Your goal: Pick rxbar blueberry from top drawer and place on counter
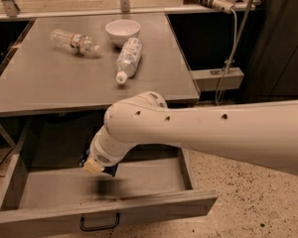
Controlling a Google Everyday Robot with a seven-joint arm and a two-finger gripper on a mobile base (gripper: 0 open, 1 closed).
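Rxbar (109, 169) is visible only as a small dark blue piece at the end of the gripper (97, 165), inside the open drawer (154, 207) and raised above its floor. It does not touch the drawer bottom; a dark blurred shadow (107, 186) lies on the grey floor of the drawer just below it. The gripper is closed on the rxbar, but the white wrist covers most of it, so only a beige tip and a bit of dark wrapper beside it can be seen. The gripper hangs over the middle of the drawer, nearer to the front panel than to the back wall.

The white arm (213, 133) comes in from the right side, passes in front of the desk edge and bends down into the drawer. The drawer is pulled out wide under the desk (54, 83), and a black loop handle (99, 226) sits low on its front panel.

On the desk, toward the back, stands a white bowl (122, 31). The left bottle (74, 41) lies on its side, well apart from the front edge, to the left of the bowl. The right bottle (128, 58) also lies down, just in front of the bowl, with its cap pointing toward the front of the desk. Both bottles are clear plastic with labels. The speckled ground (248, 192) shows to the right of the drawer
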